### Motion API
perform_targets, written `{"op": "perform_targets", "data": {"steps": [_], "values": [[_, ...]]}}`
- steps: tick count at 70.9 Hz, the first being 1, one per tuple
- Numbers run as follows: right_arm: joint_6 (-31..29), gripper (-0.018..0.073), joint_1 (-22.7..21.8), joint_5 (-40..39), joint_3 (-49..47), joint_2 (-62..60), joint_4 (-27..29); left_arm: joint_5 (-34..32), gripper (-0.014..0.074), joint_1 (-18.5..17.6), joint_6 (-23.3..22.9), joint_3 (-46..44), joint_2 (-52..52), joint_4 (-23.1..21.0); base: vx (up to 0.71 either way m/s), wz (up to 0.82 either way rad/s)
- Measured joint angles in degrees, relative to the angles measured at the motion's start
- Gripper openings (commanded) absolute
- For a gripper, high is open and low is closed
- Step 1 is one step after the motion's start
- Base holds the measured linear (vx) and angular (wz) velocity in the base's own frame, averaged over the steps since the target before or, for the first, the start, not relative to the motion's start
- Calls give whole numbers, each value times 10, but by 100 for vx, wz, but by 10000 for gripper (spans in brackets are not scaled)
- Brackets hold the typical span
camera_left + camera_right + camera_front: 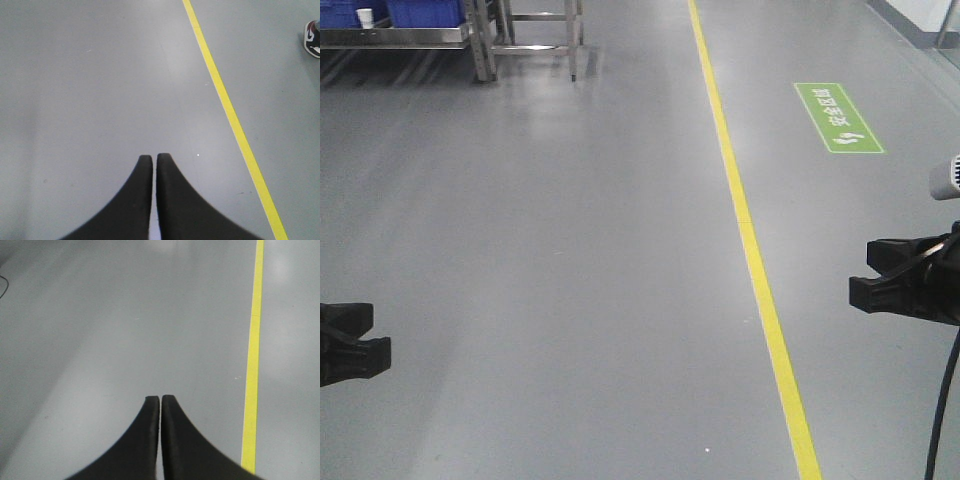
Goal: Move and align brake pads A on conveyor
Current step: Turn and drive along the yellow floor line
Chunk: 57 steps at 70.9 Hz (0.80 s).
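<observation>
Both arms reach forward over the grey floor (570,260), one at each side. The left gripper (152,159) and right gripper (160,400) are clenched empty. A yellow line (750,240) runs near to far. I cannot tell where the brake pads or the conveyor are.

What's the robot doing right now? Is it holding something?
Nothing is being handled yet. The left gripper and right gripper are both shut and empty, held out over a bare grey floor with a yellow line running along it. No brake pads or conveyor are in view. Far off stand a metal rack with blue bins and a green floor sign, and someone's shoe shows at the edge of the left wrist view.
</observation>
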Motion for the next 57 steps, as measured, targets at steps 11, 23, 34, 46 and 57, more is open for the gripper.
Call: {"op": "perform_targets", "data": {"steps": [11, 23, 34, 46, 57], "values": [[0, -6, 0, 0, 0, 0, 0, 0, -6, 0, 0, 0, 0, 0, 9, -24], [0, -6, 0, 0, 0, 0, 0, 0, -6, 0, 0, 0, 0, 0, 15, -22], [0, -6, 0, 0, 0, 0, 0, 0, -6, 0, 0, 0, 0, 0, 20, -15], [0, -6, 0, 0, 0, 0, 0, 0, -6, 0, 0, 0, 0, 0, 25, -10], [0, -6, 0, 7, 0, 0, 0, 0, -6, 0, 0, 0, 0, 0, 30, -2]]}}
